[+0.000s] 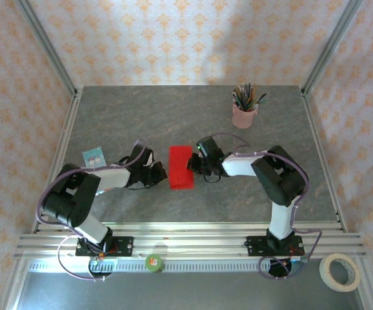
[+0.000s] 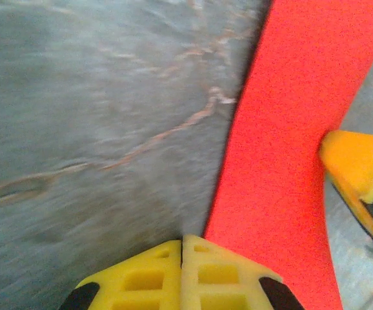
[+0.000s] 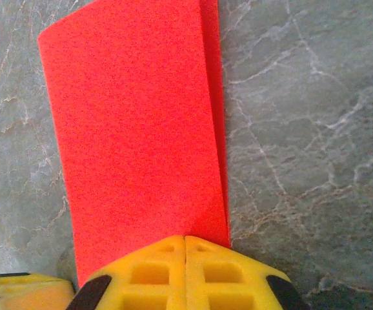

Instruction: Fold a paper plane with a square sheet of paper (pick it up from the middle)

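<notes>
A grey marbled table is seen, nothing fancy. Mid-table, red paper is laid flat, doubled into a narrow strip. A pink cup is parked far right, and a small card is left near the left edge.

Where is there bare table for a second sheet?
Free: the far stretch between card and pencil cup; the near strip along the rail. Crowded: the centre, where left gripper and right gripper meet the red paper.

- The bench is blurred in the left wrist view; the red paper is cut off there at top and bottom.
- Its near edge is hidden behind the right fingers.
- Print on the small card cannot be read.
</notes>
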